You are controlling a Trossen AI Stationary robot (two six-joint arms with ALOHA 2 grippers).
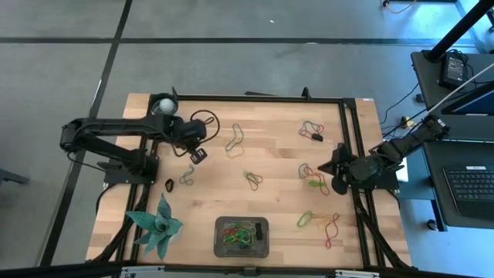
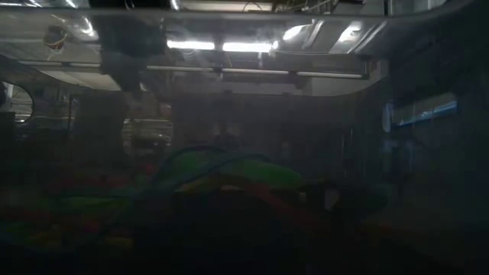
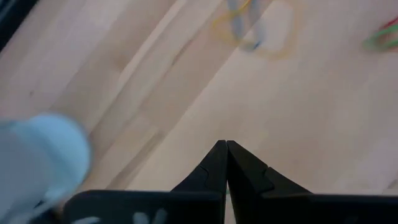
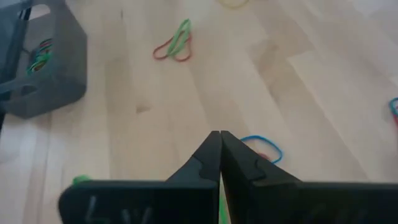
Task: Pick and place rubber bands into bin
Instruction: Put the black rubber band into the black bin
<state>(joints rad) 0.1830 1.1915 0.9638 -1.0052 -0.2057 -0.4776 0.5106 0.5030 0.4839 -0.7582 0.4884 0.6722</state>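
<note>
Judging by the table [image 1: 270,131], the job is partly done: the bin [image 1: 241,237], bottom centre, holds a tangle, while rubber bands [image 1: 312,177] lie scattered mid-frame. Left gripper [image 1: 197,155] upper left and right gripper [image 1: 337,185] at right are pinched together, empty. The low view is too murky to read

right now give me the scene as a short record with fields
bin: near table edge, holds a pile of bands
rubber bands: many loose on the wood, scattered
left tool: shut, empty, over table's left half
right tool: shut, empty, by the right edge
white ball: far left corner
plant: near left corner
</note>
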